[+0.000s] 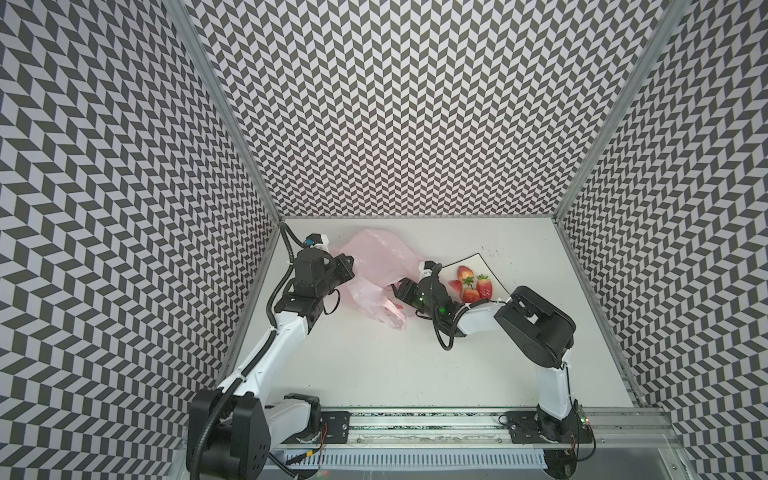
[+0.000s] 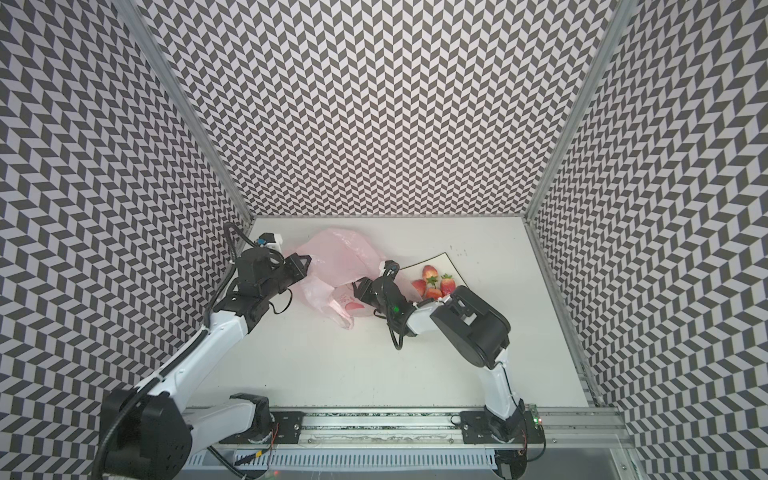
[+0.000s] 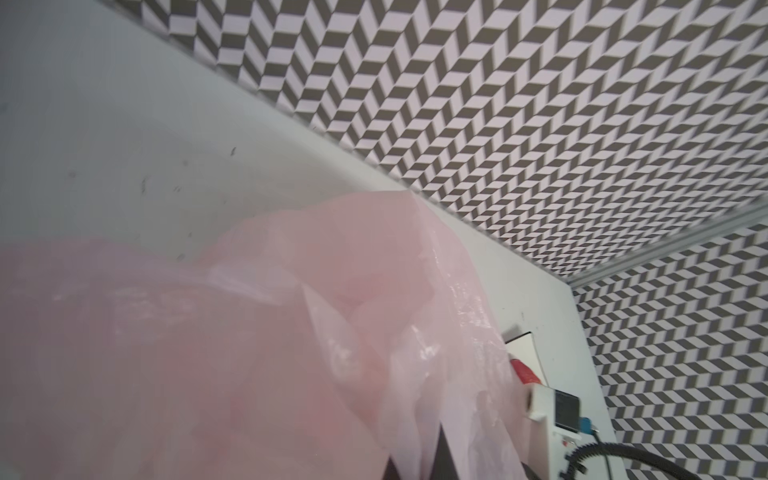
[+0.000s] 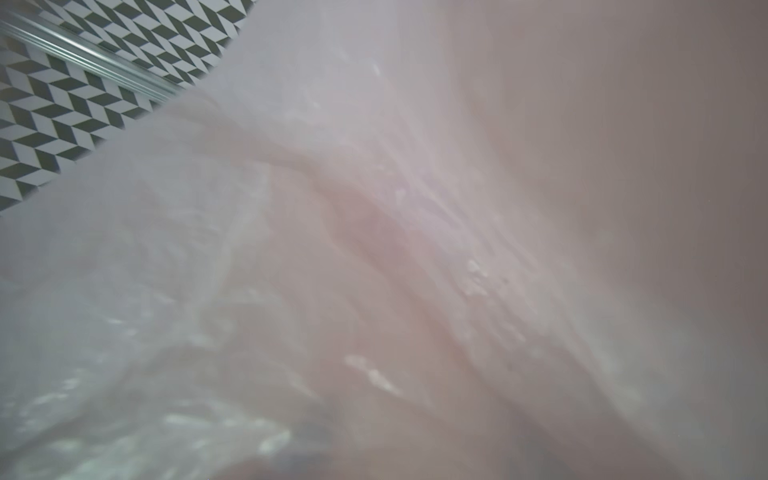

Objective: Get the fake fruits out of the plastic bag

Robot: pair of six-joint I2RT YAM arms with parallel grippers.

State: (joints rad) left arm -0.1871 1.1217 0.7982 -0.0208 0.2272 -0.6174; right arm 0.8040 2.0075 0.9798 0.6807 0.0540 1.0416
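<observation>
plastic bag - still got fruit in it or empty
Cannot tell. The plastic bag lies crumpled and translucent, no fruit shape showing through it; four strawberries already sit on the plate.

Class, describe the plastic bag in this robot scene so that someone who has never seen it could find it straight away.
Start at the white table between the patterned walls and look to its far half, between the two robot arms. There lies the plastic bag, a crumpled translucent pale-pink sheet. Unlike the square white plate with red strawberries beside it, it is soft, wrinkled and much larger.
</observation>
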